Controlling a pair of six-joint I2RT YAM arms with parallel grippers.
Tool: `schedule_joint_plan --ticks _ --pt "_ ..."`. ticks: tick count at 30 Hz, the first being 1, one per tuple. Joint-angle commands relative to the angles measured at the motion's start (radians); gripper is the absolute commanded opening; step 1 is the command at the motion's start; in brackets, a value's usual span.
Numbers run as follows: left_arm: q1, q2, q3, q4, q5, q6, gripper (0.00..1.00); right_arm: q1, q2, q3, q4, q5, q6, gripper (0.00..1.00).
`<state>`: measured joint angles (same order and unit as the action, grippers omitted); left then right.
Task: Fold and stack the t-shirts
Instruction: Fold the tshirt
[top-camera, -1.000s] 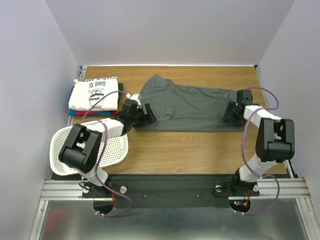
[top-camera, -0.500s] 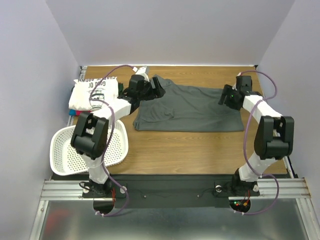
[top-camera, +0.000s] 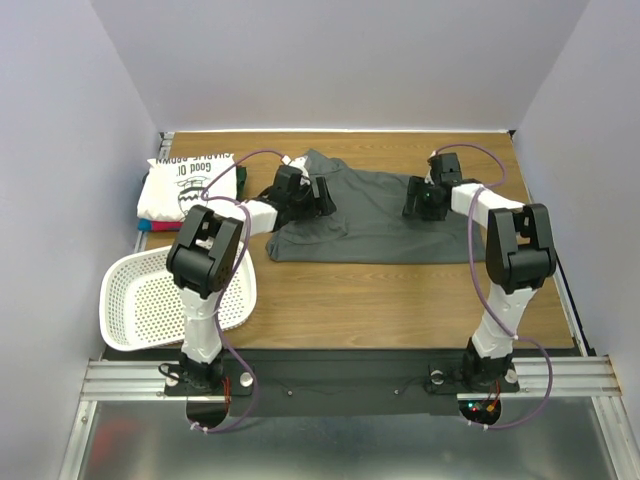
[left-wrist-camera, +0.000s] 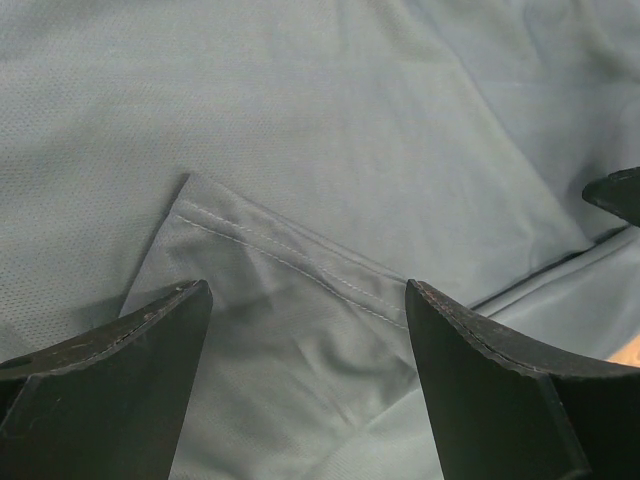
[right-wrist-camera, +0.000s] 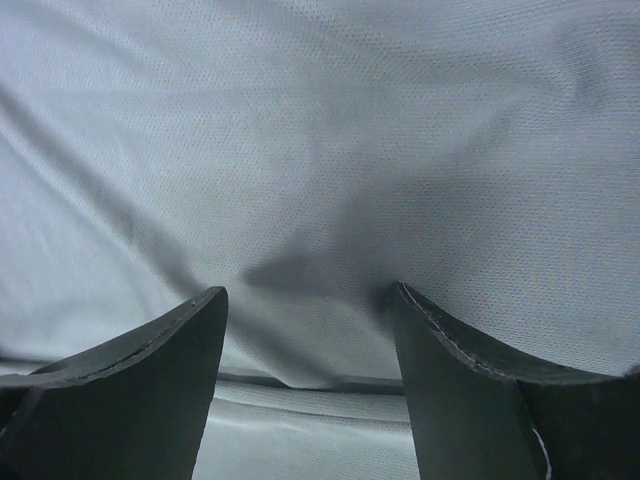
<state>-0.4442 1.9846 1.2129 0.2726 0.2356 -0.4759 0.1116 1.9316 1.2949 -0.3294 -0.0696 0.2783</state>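
A dark charcoal-grey t-shirt (top-camera: 370, 225) lies spread on the wooden table (top-camera: 400, 290). My left gripper (top-camera: 322, 196) hovers over its left part, fingers wide open. In the left wrist view the left gripper (left-wrist-camera: 305, 300) stands over a stitched sleeve hem (left-wrist-camera: 290, 260) and holds nothing. My right gripper (top-camera: 415, 198) is over the shirt's upper right part. In the right wrist view the right gripper (right-wrist-camera: 310, 300) is open, its tips pressing down on the grey cloth (right-wrist-camera: 320, 150) beside a fold. A folded pile of t-shirts (top-camera: 190, 185), white printed one on top, sits at far left.
A white perforated basket (top-camera: 150, 310) lies tilted at the near left, next to the left arm's base. Red and blue cloth edges (top-camera: 165, 226) show under the folded pile. Walls close in the table at the back and on both sides.
Both arms swung from the shirt's near corners up to its far edge, then inward over the cloth. The shirt's left and right ends look slightly shifted. Both grippers stayed open.
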Motion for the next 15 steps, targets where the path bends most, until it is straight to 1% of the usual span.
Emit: schedule_joint_plan --ticks 1,6,13,15 --pt "-0.002 0.0 -0.009 0.03 0.002 0.034 0.9 0.013 0.015 -0.025 0.024 0.048 0.002 0.72" --pt "-0.002 -0.035 -0.114 0.033 -0.022 0.039 0.9 0.036 -0.019 -0.13 0.024 0.063 0.005 0.72" --pt "-0.004 -0.093 -0.254 0.048 -0.028 0.028 0.9 0.069 -0.15 -0.317 0.017 0.103 0.032 0.72" --pt "-0.004 -0.107 -0.283 0.047 -0.027 0.037 0.9 0.076 -0.183 -0.347 0.003 0.106 0.041 0.72"
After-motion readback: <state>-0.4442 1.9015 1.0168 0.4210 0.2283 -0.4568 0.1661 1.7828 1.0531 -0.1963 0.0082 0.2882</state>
